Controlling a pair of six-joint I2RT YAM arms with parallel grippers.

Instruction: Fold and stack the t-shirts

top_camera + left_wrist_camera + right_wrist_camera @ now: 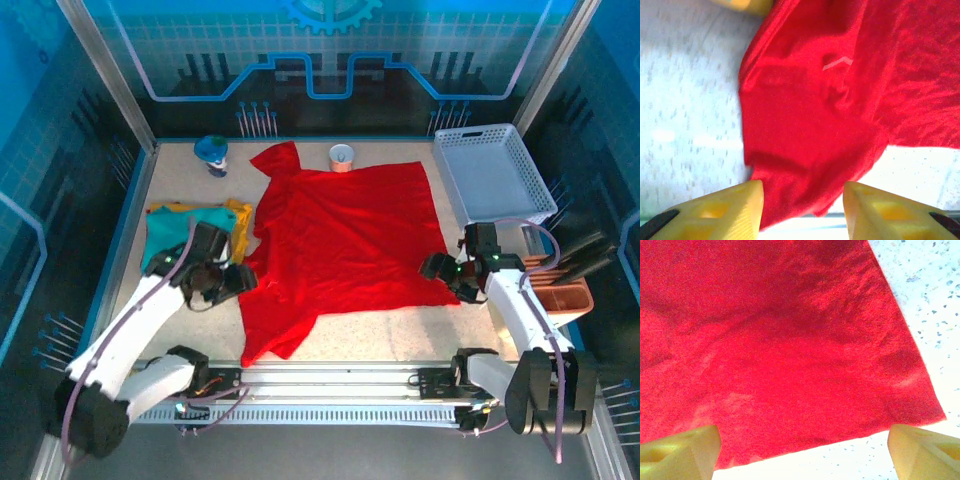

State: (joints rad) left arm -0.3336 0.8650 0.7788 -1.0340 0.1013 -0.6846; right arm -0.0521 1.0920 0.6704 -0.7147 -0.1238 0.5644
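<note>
We've got the red t-shirt [345, 240] spread flat mid-surface, ready for folding. Our left gripper [802, 210] straddles its left edge with the fingers apart, not pinching yet. The right gripper [802, 450] is spread wide over the near-right hem corner. The teal t-shirt [180, 235] and yellow t-shirt [240, 222] sit folded by the left edge. The white lattice basket [470, 133] in the far-right corner looks empty.

We can't read any actual words, brands or numbers here. Closest thing is a small pale chevron mark [837, 63] on the red t-shirt [805, 130], plus a gear emblem [331, 12] on the back panel [420, 40] beyond the shirt.
</note>
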